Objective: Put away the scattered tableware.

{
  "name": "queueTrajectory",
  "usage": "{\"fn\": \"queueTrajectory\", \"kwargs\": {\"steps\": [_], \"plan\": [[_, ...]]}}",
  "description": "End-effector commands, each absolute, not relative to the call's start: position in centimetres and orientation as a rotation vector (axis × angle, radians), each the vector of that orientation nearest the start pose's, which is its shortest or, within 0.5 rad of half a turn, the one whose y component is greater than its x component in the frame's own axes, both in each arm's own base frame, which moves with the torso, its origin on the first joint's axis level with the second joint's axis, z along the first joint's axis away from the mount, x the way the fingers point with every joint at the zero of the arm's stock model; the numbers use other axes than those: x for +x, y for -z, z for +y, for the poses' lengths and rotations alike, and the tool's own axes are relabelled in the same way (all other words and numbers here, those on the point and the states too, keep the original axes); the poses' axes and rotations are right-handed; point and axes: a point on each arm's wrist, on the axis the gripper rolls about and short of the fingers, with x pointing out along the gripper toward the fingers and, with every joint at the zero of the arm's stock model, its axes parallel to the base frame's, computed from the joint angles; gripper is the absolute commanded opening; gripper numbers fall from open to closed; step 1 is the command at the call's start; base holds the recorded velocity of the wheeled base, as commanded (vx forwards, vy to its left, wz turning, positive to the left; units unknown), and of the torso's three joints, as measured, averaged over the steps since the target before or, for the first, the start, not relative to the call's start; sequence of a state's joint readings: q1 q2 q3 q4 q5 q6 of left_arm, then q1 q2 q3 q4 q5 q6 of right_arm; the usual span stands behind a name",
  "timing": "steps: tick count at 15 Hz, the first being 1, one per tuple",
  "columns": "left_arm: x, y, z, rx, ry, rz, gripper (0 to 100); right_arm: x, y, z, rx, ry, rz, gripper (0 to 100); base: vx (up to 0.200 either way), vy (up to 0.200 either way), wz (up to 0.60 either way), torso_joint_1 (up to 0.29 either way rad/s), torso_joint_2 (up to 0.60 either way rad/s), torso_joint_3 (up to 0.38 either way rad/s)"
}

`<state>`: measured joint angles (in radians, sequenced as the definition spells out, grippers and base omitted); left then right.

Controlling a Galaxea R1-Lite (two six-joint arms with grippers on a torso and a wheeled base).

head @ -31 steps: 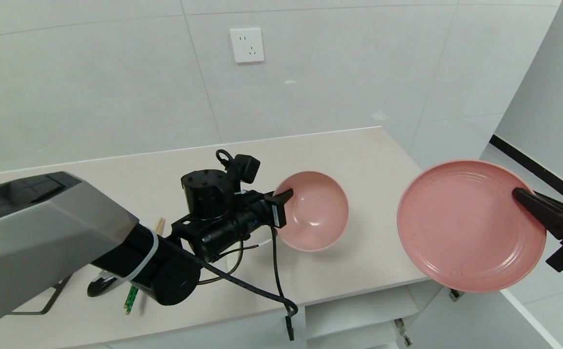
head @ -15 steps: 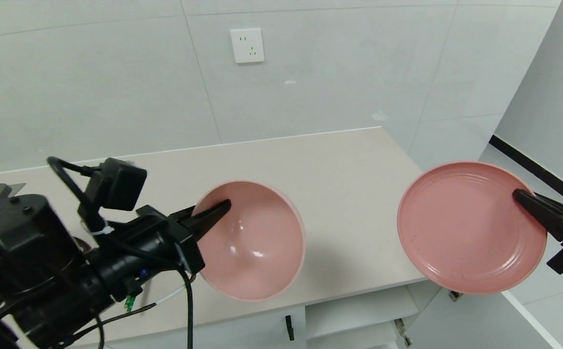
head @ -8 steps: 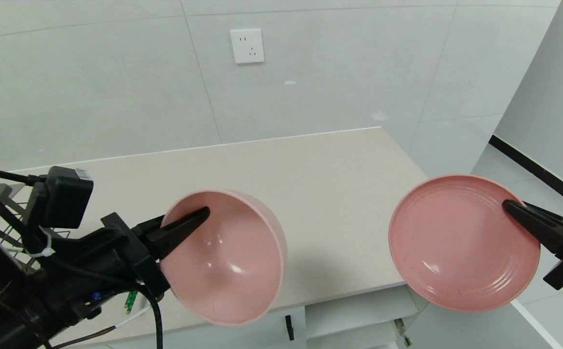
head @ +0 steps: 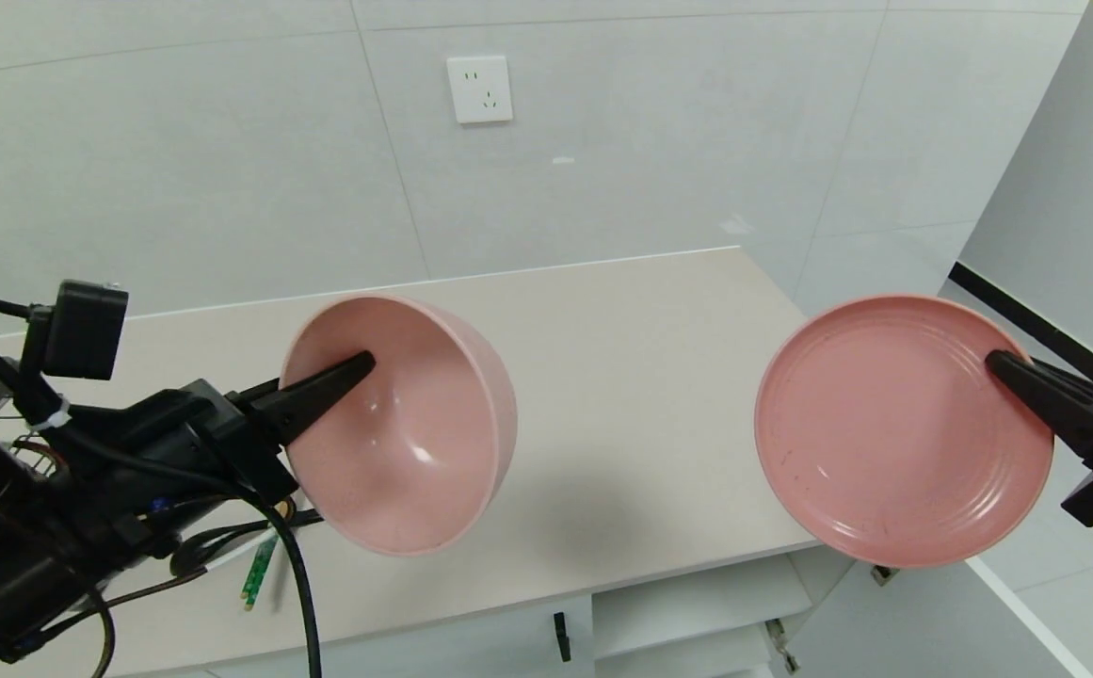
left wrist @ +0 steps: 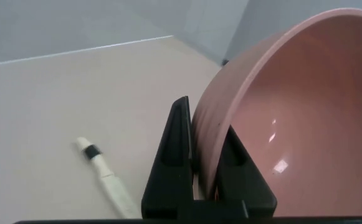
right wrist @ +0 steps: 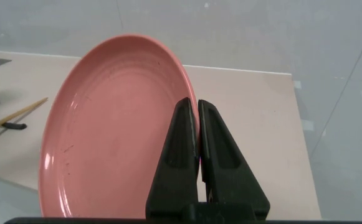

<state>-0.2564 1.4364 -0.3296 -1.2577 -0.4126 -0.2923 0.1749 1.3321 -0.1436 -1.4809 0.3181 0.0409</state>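
pink ware, two pieces, both held. item one: left gripper (head: 353, 365), jaws clamped across the rim of the bowl (head: 414, 443), one finger inside the wall and one outside. the bowl is carried clear of the counter (head: 659, 358), tipped, its mouth turned up toward the robot. item two: right gripper (head: 1003, 367), jaws pinched on the right-hand edge of the plate (head: 885, 443). the plate is tilted steeply, face toward the robot, and hangs past the counter's right end, above the open cupboard shelf (head: 697, 598). loose stock on the counter by the left arm: chopsticks (right wrist: 19, 113) and a white-handled utensil (left wrist: 106, 180). judgement: the shelf lies below the plate and to its left, nearer the right arm than the left. the plate would likely need levelling to go in edge first. where the bowl is bound cannot be told.
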Motion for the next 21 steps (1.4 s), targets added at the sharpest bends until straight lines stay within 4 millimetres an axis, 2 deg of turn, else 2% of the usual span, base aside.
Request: {"fn": "queueTrajectory", "kwargs": {"steps": [1, 5, 7, 9, 13, 16, 19, 21], "plan": [[19.5, -19.3, -5.8, -0.279, 0.674, -0.058, 0, 15.9, -18.8, 3.6, 0.019, -0.496, -0.291, 0, 0.0, 0.0, 0.0, 0.0, 0.0, 0.0], [20.3, -18.0, -5.8, -0.115, 0.379, -0.086, 0, 16.0, -18.8, 3.6, 0.012, -0.5, -0.295, 0, 0.0, 0.0, 0.0, 0.0, 0.0, 0.0], [20.3, -18.6, -7.9, -0.186, 0.388, -0.18, 0, 16.2, -18.6, 3.7, 0.013, -0.5, -0.281, 0, 0.0, 0.0, 0.0, 0.0, 0.0, 0.0], [20.8, -18.0, -9.1, -0.19, 0.341, -0.2, 0, 16.3, -18.6, 3.7, 0.012, -0.5, -0.288, 0, 0.0, 0.0, 0.0, 0.0, 0.0, 0.0], [21.9, -17.1, -9.5, -0.079, 0.309, -0.226, 0, 16.6, -18.8, 3.7, 0.007, -0.499, -0.325, 0, 0.0, 0.0, 0.0, 0.0, 0.0, 0.0], [21.9, -17.3, -10.0, -0.048, 0.324, -0.243, 0, 17.7, -17.8, 4.2, 0.003, -0.514, -0.273, 0, 0.0, 0.0, 0.0, 0.0, 0.0, 0.0], [21.9, -17.5, -10.0, -0.04, 0.324, -0.254, 0, 17.8, -17.6, 4.7, -0.002, -0.537, -0.265, 0, 0.0, 0.0, 0.0, 0.0, 0.0, 0.0], [21.9, -17.1, -10.0, -0.024, 0.32, -0.238, 0, 17.8, -17.6, 4.6, -0.023, -0.534, -0.272, 0, -0.2, 0.0, 0.0, 0.005, 0.0, 0.007]]}}
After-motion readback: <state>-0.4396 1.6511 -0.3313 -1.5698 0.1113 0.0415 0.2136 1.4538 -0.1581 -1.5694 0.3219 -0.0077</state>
